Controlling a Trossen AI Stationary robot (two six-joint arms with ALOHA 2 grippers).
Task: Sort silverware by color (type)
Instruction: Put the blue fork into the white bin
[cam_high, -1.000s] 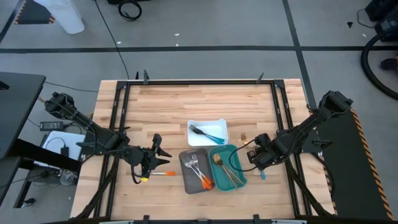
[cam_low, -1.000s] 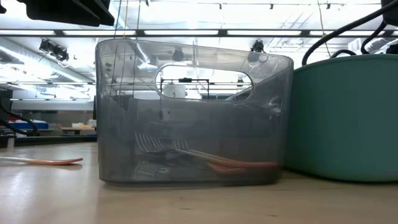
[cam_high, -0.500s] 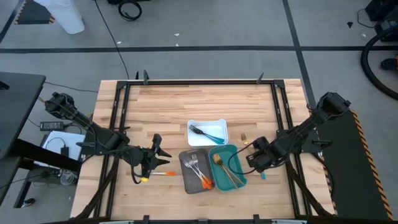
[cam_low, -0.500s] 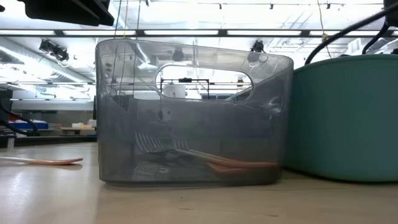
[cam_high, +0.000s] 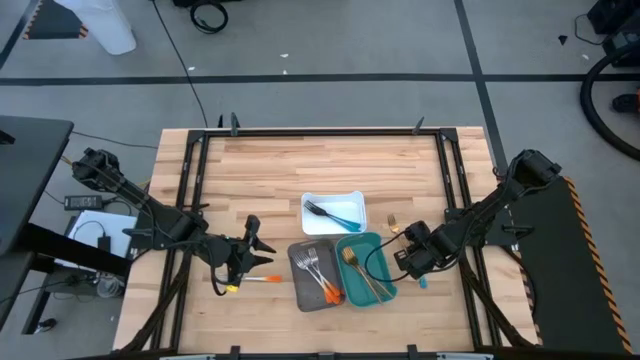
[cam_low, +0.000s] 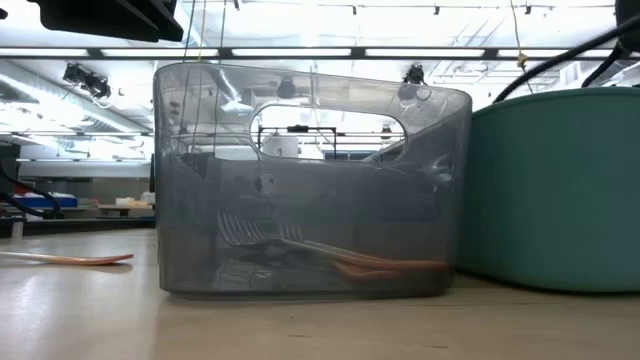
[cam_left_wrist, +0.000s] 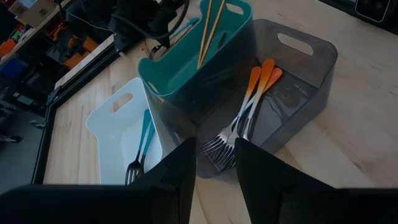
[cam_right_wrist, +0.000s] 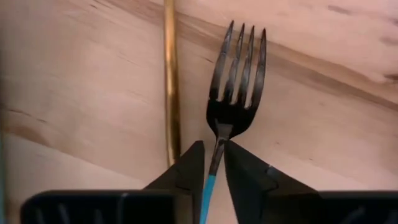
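Observation:
A black fork with a blue handle lies flat on the wood beside a gold utensil, right of the teal tray. My right gripper points down over it, its fingers narrowly apart on either side of the fork's neck. In the high view only the fork's blue handle end shows beyond that gripper. My left gripper hovers open left of the grey tray, holding nothing. An orange-handled utensil lies on the table near it. My right gripper comes from above, pointing down, with one finger on each side of the fork's neck, just behind the tines and across the fork. The fork lies flat on the table. I cannot tell whether the fingers touch it.
The white tray holds a blue-handled fork. The grey tray holds orange-handled forks, and the teal tray holds gold pieces. The three trays stand close together at mid-table. In the low view the grey tray fills the foreground.

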